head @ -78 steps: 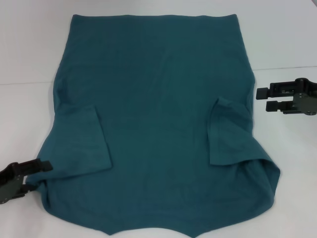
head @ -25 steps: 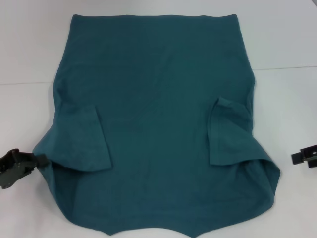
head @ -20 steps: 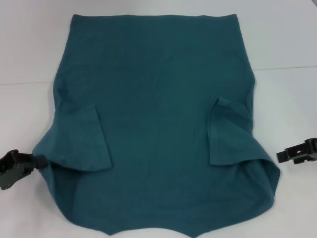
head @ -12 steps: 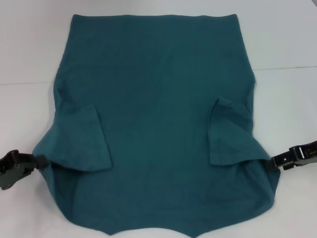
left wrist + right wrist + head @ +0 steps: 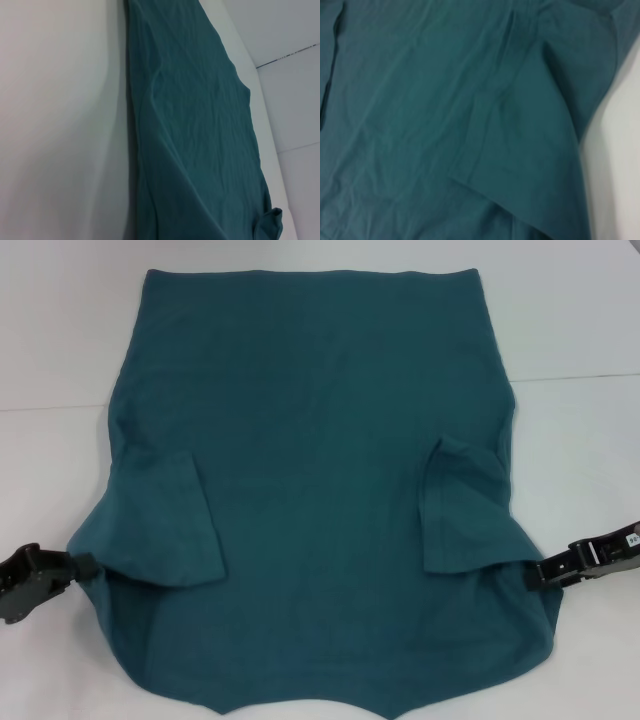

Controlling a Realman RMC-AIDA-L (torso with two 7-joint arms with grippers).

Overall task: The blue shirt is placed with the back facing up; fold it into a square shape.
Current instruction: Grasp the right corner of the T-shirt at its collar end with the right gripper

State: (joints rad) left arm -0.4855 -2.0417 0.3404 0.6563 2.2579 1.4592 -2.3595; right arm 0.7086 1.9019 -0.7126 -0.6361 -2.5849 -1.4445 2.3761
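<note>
The shirt [image 5: 320, 490] lies flat, back up, on the white desk [image 5: 60, 340], filling most of it. Its long axis runs from the near edge of the desk, where the collar end sits, to the far edge, where the straight hem lies. Both sleeves are already turned in over the body, one on each side.

The left gripper [image 5: 80, 565] stands at the shirt's left shoulder edge, near the desk's near left corner, and touches the cloth there. The right gripper [image 5: 535, 575] is at the matching spot on the right side, its tip just meeting the shoulder edge below the folded sleeve. The left one pinches the cloth; I cannot tell of the right one whether it pinches the cloth or only rests against it.

What the next move turns on, as I judge it: the two grippers flank the shirt at the same end, each nearest its own shoulder, and the rest of the cloth stretches straight away from them toward the far edge. A fold along the long axis would carry the shoulders that way.
</note>
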